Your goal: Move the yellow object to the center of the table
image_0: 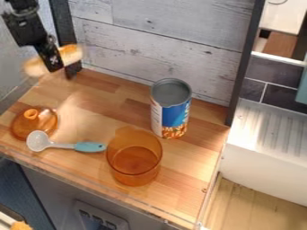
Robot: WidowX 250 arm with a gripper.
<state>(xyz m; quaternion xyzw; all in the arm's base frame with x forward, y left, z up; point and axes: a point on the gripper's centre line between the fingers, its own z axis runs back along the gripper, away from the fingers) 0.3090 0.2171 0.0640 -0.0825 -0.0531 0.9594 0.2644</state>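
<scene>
Picking up looks done: the gripper point(63, 67) holds the yellow thing point(73, 52) far left; it must go to the table's point(183, 179) middle.

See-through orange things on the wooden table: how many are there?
2: a domed lid on the left, and an open pot at the handle end of the spoon.

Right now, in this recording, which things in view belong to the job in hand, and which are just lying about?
Part of the job:
- yellow object, held up between the black jaws, which are closed on it
- wooden table, whose center is the goal

Just lying about:
- blue-labelled can, upright
- clear orange container
- orange lid
- teal-handled spoon
</scene>
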